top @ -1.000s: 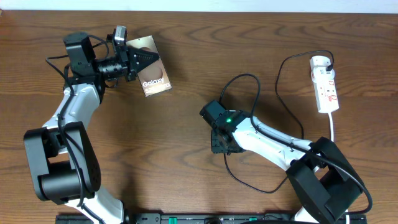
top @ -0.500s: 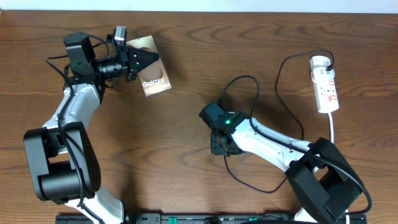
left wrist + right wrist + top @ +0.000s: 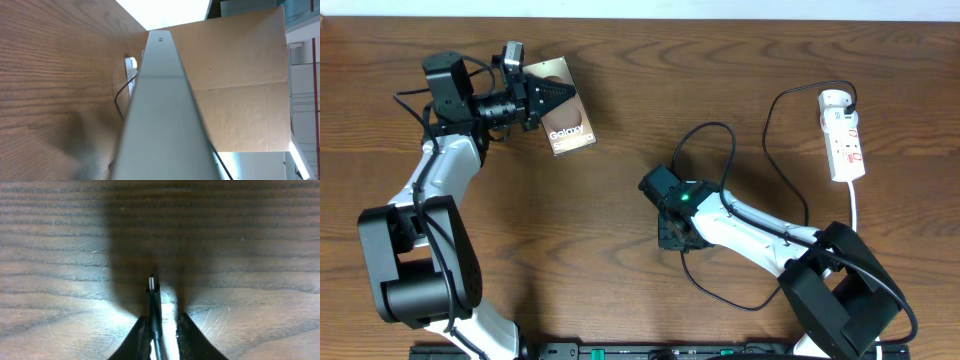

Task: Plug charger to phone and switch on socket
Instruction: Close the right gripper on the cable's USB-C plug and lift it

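While left claw (image 3: 560,96) pinches phone (image 3: 572,132), charger (image 3: 154,305) tip sits between fingers of right claw (image 3: 161,324); grip unclear.

Soft, even light leaves the overhead view of the table (image 3: 620,100) sharp with faint shadows, whereas ahead of the right tool (image 3: 161,320) lies a broad dark shadow with pale glare between its tips, and in the left wrist view the phone (image 3: 160,110) looms blurred grey beneath blown-out white.
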